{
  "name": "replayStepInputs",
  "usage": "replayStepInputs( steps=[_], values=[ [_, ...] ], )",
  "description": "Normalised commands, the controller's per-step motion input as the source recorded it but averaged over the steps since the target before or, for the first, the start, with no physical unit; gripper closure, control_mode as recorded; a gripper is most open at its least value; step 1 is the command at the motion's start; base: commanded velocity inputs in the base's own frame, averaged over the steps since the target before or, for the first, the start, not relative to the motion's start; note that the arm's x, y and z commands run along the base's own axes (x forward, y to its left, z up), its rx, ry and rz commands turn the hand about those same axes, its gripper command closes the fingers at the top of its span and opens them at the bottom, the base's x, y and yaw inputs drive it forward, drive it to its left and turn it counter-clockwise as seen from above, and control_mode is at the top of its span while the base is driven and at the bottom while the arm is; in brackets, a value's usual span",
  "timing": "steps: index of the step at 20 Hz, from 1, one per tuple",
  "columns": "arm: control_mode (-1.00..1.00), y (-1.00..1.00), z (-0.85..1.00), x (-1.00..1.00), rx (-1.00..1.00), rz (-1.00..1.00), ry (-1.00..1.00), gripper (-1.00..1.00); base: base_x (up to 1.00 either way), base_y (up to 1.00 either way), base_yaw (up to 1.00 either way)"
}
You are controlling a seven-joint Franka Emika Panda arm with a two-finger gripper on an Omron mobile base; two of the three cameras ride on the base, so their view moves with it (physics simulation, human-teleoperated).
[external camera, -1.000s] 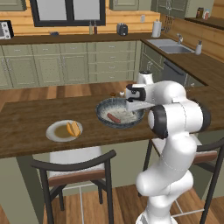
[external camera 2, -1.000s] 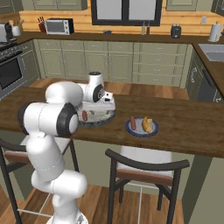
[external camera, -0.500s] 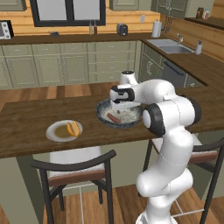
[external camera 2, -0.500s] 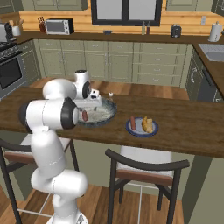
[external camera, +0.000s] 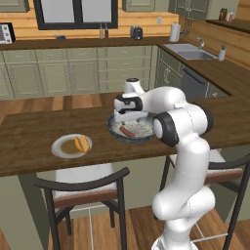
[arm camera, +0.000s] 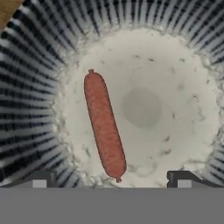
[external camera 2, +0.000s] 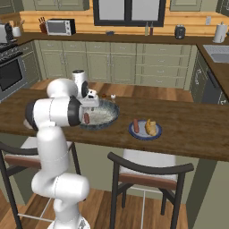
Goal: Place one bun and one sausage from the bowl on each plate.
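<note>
Where the counter crosses the left base view, noted from the left: plate (external camera: 58,147) carrying a bun (external camera: 82,143), possibly with something darker beside it, too dim from this side to call. Next, well apart to the right, bowl (external camera: 116,134) with one sausage (external camera: 127,131) lying on its pale floor and no bun seen in it. Just above that, gripper (external camera: 128,116) pointed down into the bowl, empty. Through the hand view, again left to right: ribbed bowl wall, left fingertip, sausage (arm camera: 104,124), right fingertip, jaws spread as wide as they go and gripping nothing. Long axis of the sausage running away from the tips, leaning slightly to the left at its far end, so roughly square to the closing line. Near end sitting between the tips, a touch right of centre; bulk of it ahead of them. Judged need: shift forward along the sausage to reach its middle, nudge left, then drop and close. From the right base view: bowl on the left, plate to its right, with a plated sausage (external camera 2: 135,125) and the bun side by side on it.
</note>
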Motion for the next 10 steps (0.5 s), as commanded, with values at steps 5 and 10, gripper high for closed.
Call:
replayStepInputs(
  steps=[5,10],
  values=[
    [-1.00,0.02,-0.41,0.00,0.01,0.00,0.00,-1.00,0.00,0.00,0.00],
    [-1.00,0.00,-0.43,0.08,0.00,0.01,0.00,-1.00,0.00,0.00,0.00]
  ],
)
